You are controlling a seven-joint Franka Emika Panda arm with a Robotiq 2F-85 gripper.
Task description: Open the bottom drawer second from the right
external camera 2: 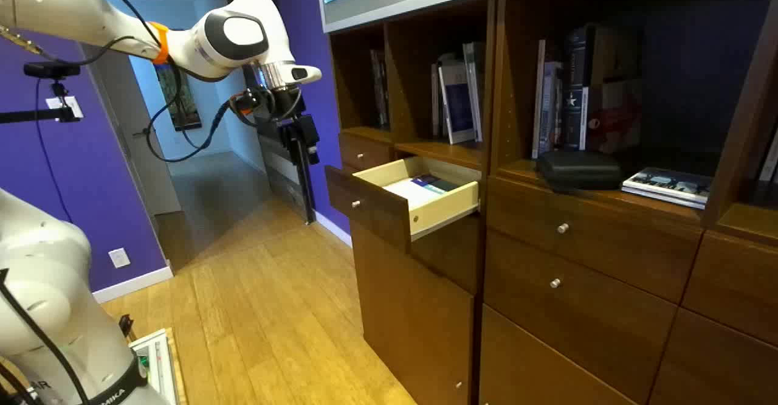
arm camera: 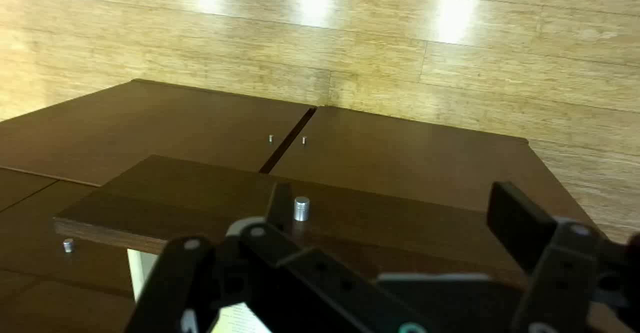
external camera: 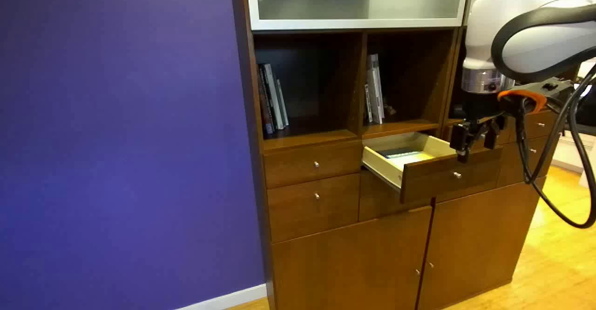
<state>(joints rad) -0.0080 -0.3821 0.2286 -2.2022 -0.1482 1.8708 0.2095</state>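
Observation:
The bottom drawer (external camera 2: 598, 308) is a flat reddish-brown front with one small metal knob, in the column right of the pulled-out drawer. It looks shut. In the wrist view the bottom drawer (arm camera: 32, 240) shows at the left edge, partly behind the pulled-out drawer's front. In the remaining exterior view the gripper and pulled-out drawer hide most of that area. My gripper (external camera: 475, 147) hangs pointing down, apart from the bottom drawer. In the wrist view the gripper (arm camera: 395, 213) has its fingers wide apart with nothing between them. It also shows in an exterior view (external camera 2: 307, 149).
An upper drawer (external camera: 449, 175) stands pulled out, its pale box (external camera 2: 447, 210) holding papers, near my gripper. Its knob (arm camera: 301, 209) appears beside a finger. Closed doors (external camera: 349, 259) lie below. Open shelves above hold books (external camera: 274, 98). A black case (external camera 2: 577, 169) sits on a shelf.

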